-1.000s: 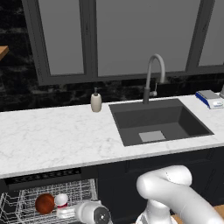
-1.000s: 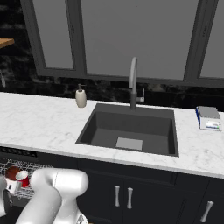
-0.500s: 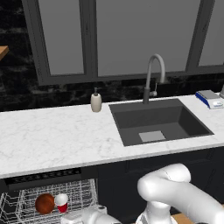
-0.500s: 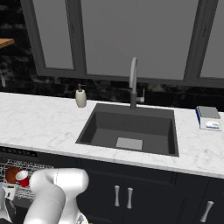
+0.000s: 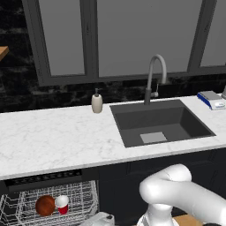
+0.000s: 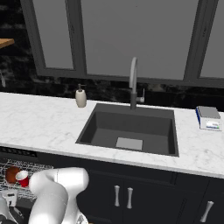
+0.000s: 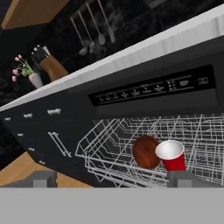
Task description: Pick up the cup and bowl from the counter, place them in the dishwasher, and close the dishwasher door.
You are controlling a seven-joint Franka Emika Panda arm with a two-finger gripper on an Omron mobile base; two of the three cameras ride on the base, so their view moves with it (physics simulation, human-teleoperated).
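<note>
The cup and bowl sit touching, side by side, in the white rack of the dishwasher, below its control strip. The gripper is spread wide and empty; both items lie beyond the fingertips, nearer the right one, untouched.

You have a soap dispenser left of the faucet behind the sink, and a scale at the far right.
</note>
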